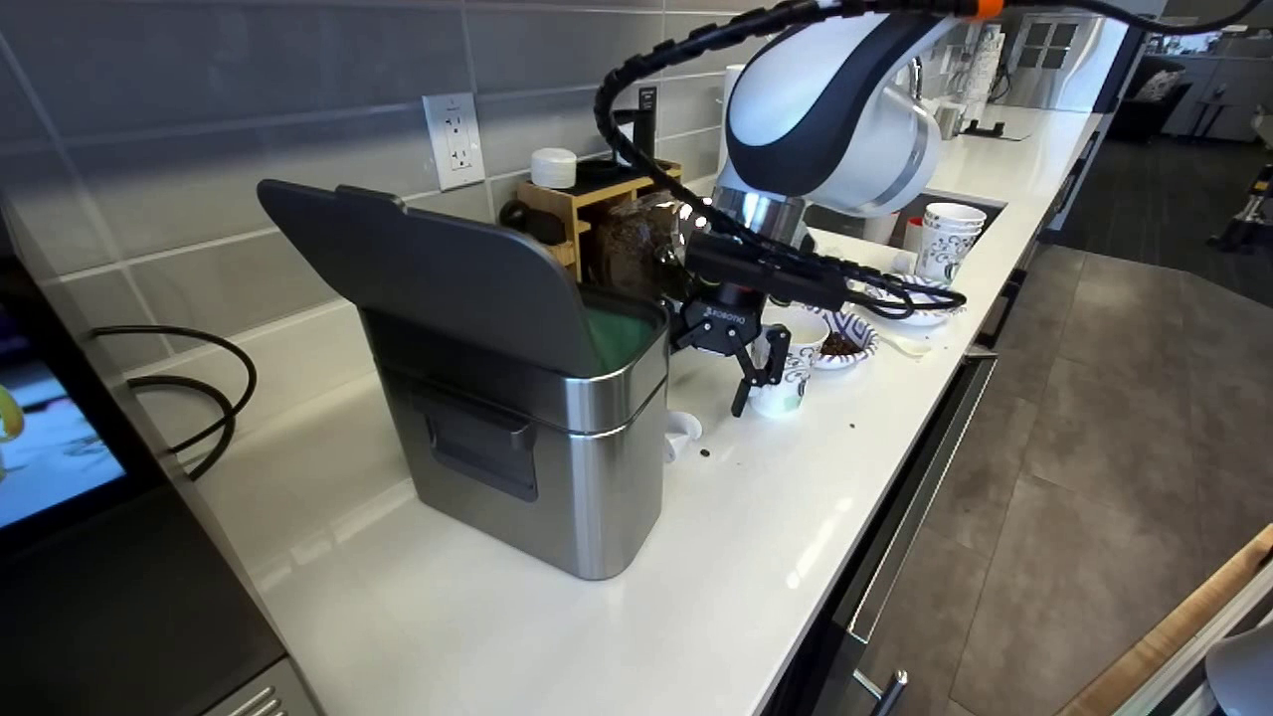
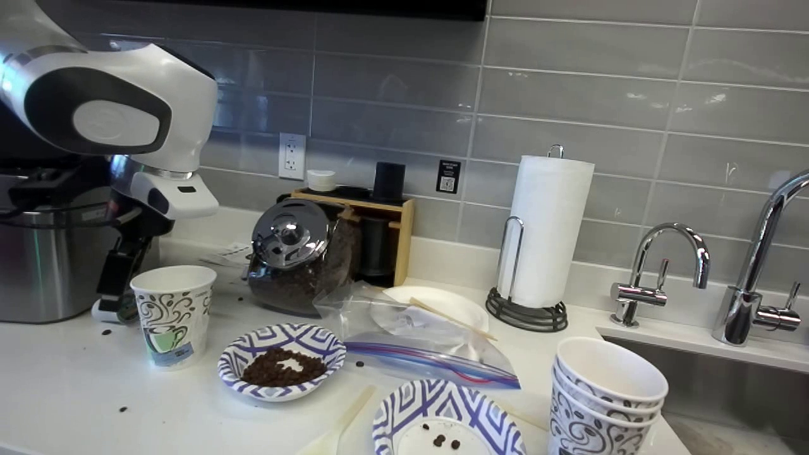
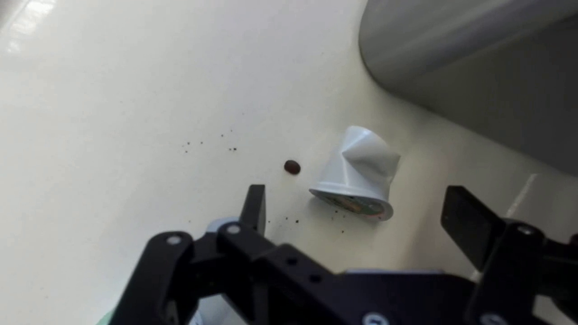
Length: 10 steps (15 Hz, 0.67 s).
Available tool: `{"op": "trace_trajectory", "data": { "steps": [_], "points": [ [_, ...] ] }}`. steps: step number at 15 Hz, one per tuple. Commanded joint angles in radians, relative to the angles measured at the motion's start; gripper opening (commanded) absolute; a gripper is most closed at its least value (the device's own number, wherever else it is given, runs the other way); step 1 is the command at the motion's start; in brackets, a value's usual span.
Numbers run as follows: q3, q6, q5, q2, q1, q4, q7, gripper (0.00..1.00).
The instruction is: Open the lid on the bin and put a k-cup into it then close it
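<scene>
The steel bin point(image 1: 612, 477) stands on the counter, its dark grey lid point(image 1: 438, 268) tilted up and a green liner showing inside. A crumpled white k-cup point(image 3: 359, 169) lies on its side on the counter, close to the bin's base. In an exterior view the k-cup point(image 1: 682, 430) is partly hidden behind the bin's corner. My gripper point(image 3: 354, 203) is open above the counter, with nothing gripped. In the wrist view the k-cup appears between and slightly beyond the fingertips, apart from both fingers point(image 3: 256, 205).
A patterned paper cup point(image 2: 174, 316) stands right beside the gripper. Near it are a bowl of coffee beans point(image 2: 281, 366), a glass jar point(image 2: 303, 259), a plastic bag point(image 2: 430, 344) and stacked cups point(image 2: 607, 398). A loose bean point(image 3: 292, 167) lies by the k-cup. The tiled wall runs behind.
</scene>
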Motion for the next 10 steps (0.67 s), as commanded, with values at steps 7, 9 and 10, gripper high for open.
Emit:
{"op": "trace_trajectory", "data": {
  "steps": [7, 9, 10],
  "points": [
    [-0.006, -0.018, 0.026, 0.065, 0.017, 0.046, -0.010, 1.00],
    [-0.008, -0.022, 0.022, 0.077, 0.020, 0.055, -0.005, 1.00],
    [-0.008, -0.024, 0.022, 0.081, 0.020, 0.060, -0.009, 1.00]
  ]
}}
